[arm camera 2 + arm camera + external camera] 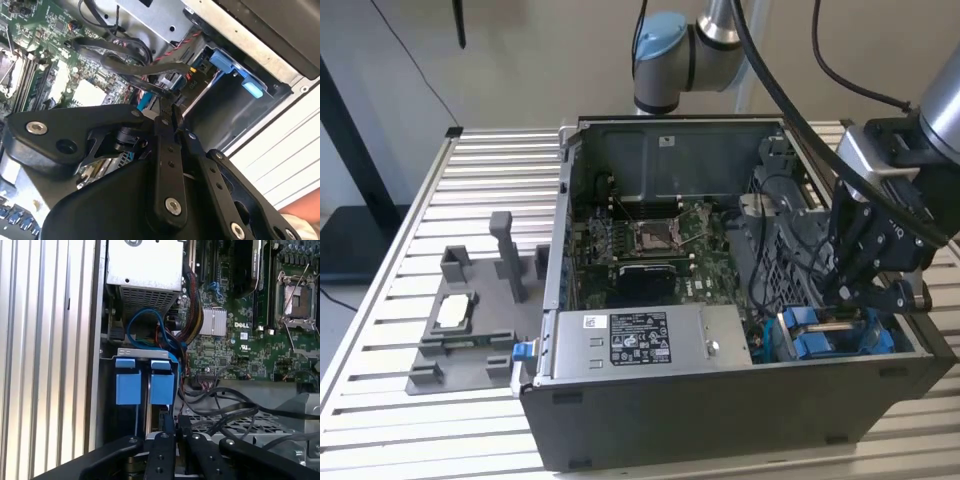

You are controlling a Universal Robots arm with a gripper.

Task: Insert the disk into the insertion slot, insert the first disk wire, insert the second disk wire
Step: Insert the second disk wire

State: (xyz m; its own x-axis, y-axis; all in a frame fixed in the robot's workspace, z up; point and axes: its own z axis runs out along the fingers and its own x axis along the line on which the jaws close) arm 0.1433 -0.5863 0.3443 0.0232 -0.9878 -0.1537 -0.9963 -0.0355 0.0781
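Two bright blue carrier frames (145, 385) stand side by side in the drive bay at the case's corner, at the exterior view's right (820, 335); the disk's silver body is hidden below them. My gripper (172, 421) hangs just above this bay, inside the open computer case (740, 420). Its black fingers (162, 125) are drawn together in both wrist views. A black wire (145, 85) loops over the motherboard and passes behind the fingertips. Further black wires (235, 412) trail off beside the bay, and a blue cable (142, 320) curls behind it.
A silver labelled power-supply box (640, 338) fills the case's near wall. The motherboard (650, 245) lies in the middle. A grey fixture (470, 320) holding a small chip sits on the slatted table (490, 170) at the exterior view's left.
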